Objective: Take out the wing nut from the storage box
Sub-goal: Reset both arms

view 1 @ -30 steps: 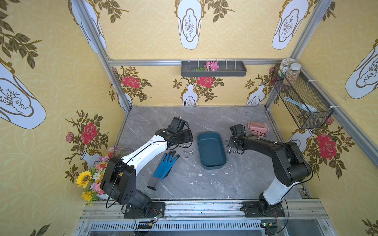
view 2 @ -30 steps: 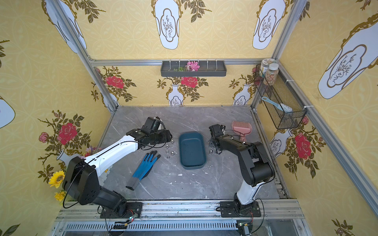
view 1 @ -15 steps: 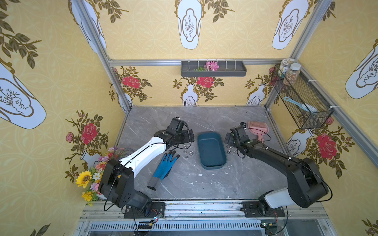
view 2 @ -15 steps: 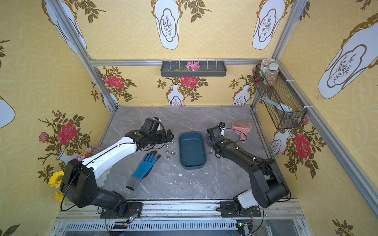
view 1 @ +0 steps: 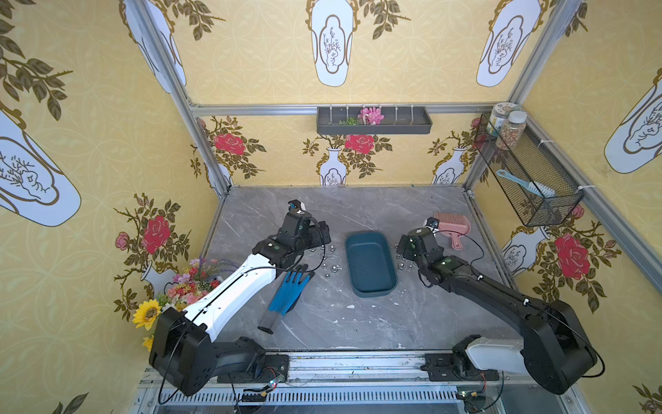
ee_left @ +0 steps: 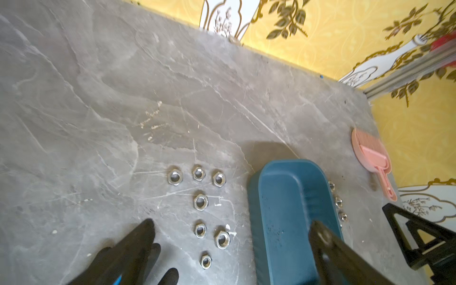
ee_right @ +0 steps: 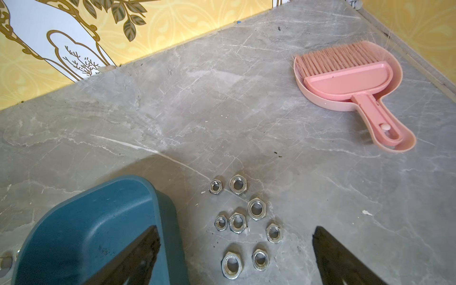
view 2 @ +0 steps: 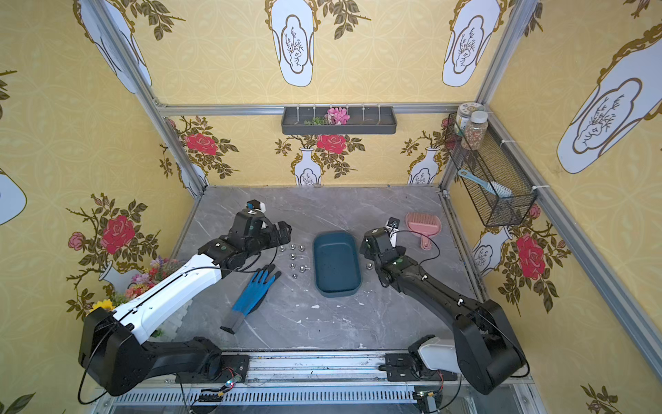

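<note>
Left gripper (ee_left: 233, 224) and right gripper (ee_right: 235, 229) spread wide, clamping nothing; finger bases cut off by frame edge. Storage box (view 1: 370, 265) between them, mid-table. Left nuts (ee_left: 201, 202) just left of box; right nuts (ee_right: 256, 208) just right, partly hidden under right gripper in both top views. Glove (view 1: 288, 292) farther left.

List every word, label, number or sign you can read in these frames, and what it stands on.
No text can be read.
Jar label, in the basket: too small to read.
Box, nuts, glove: no marks show.
</note>
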You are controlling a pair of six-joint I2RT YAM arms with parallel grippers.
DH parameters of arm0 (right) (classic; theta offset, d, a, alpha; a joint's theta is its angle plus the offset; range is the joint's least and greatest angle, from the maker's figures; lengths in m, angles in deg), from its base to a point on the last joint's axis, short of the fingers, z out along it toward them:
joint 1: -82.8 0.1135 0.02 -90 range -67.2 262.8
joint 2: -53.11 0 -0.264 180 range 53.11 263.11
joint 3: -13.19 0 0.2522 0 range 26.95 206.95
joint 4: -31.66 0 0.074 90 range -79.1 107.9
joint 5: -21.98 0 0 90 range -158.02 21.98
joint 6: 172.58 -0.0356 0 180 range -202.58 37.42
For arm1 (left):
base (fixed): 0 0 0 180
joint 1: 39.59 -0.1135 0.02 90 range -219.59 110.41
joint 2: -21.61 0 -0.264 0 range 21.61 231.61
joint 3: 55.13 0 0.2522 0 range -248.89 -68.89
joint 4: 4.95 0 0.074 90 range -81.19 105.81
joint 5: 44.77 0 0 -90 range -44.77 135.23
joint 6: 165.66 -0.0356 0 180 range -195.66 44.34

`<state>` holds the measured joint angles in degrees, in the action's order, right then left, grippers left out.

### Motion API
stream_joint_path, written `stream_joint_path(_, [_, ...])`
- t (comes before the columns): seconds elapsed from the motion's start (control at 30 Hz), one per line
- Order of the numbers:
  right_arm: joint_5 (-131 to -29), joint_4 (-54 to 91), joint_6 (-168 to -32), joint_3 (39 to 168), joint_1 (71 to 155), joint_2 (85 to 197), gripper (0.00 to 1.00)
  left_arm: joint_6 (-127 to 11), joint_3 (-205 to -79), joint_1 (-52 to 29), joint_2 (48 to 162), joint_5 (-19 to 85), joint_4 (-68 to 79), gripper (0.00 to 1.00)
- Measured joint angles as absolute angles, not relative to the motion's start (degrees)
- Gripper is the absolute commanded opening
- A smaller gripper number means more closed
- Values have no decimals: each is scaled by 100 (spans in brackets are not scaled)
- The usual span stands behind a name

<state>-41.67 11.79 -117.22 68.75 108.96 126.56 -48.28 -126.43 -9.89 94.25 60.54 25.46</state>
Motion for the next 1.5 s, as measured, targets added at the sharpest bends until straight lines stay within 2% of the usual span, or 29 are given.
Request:
stream_joint_path(0.2, [-4134,1174,-11719,6812,10865,12568,97,-5158,-12324,-1385,9023,6242,1958,99])
stream_joint_path(0.5, [-4136,1137,-11717,6825,10841,12514,97,-5569,-10901,-2729,8597,6681,692,99])
stream_joint_path(0.6, [-4136,1137,-11698,6833,10841,12476,97,-5766,-10459,-3099,8700,6928,113,99])
stream_joint_path(0.77, [-4141,1115,-11698,6840,10841,12472,97,-6251,-10149,-3748,9502,7180,-1015,99])
stream_joint_path(0.93, [-4134,1035,-11698,6836,10841,12448,97,-6832,-10024,-3875,10051,6974,-1435,99])
stream_joint_path(1.13, [-4136,1054,-11700,6825,10832,12483,97,-7090,-9624,-3918,9731,6696,-1922,99])
stream_joint_path(1.27, [-4189,1052,-11702,6825,10830,12566,97,-7165,-8726,-3918,9406,6469,-2761,99])
stream_joint_path(1.5, [-4226,1043,-11702,6840,10823,12588,97,-7217,-8237,-3870,9679,6480,-3747,99])
